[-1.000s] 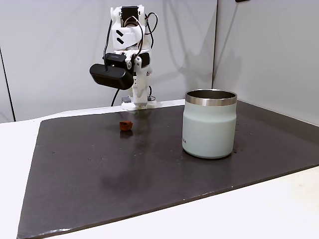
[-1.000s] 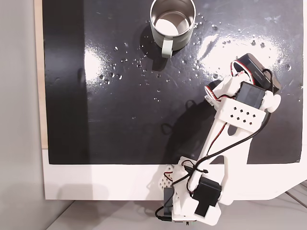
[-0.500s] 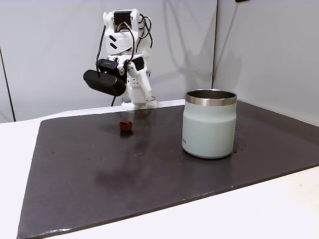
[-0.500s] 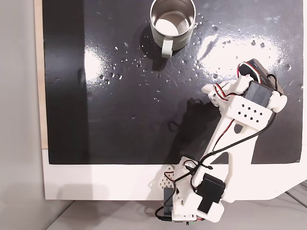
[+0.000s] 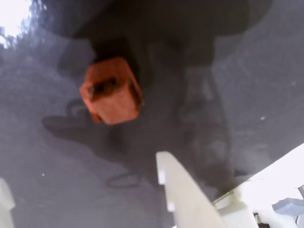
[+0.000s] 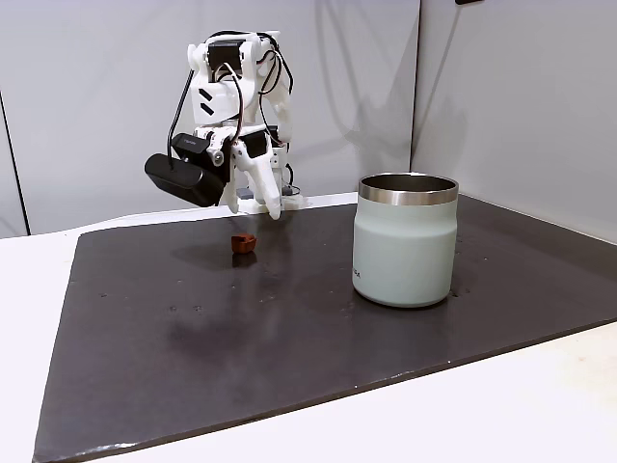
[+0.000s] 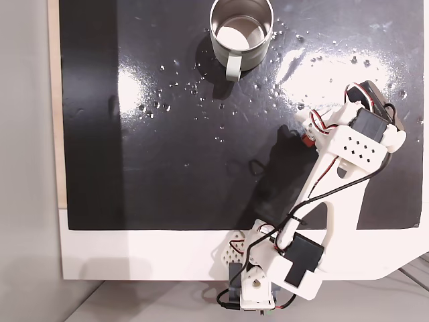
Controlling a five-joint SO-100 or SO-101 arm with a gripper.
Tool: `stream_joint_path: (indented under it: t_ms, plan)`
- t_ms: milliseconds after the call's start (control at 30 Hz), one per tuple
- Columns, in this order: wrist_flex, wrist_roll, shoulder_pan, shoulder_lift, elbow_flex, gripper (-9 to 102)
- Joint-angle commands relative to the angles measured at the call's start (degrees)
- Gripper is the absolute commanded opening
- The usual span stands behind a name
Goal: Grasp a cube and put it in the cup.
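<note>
Side fixed view, left to right: the arm's fingers (image 6: 262,198), spread and empty, hang just above the cube (image 6: 244,243), which lies on the dark counter (image 6: 289,338); well apart to the right stands the cup (image 6: 404,241), upright.

Cube and cup, both on the mat.
I see the brick-red cube (image 6: 244,243) lying well left of the upright, empty mint-green cup (image 6: 405,241), behind it.
</note>
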Motion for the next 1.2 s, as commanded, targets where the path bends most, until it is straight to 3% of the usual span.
stream_joint_path:
  t_ms: [0, 967, 1167]
  plan:
    - [-1.9, 0.5, 0.1, -0.3, -3.2, 34]
    - [-9.8, 0.4, 1.7, -10.0, -2.3, 32]
    - [-10.1, 0.4, 1.3, -9.8, -1.1, 26]
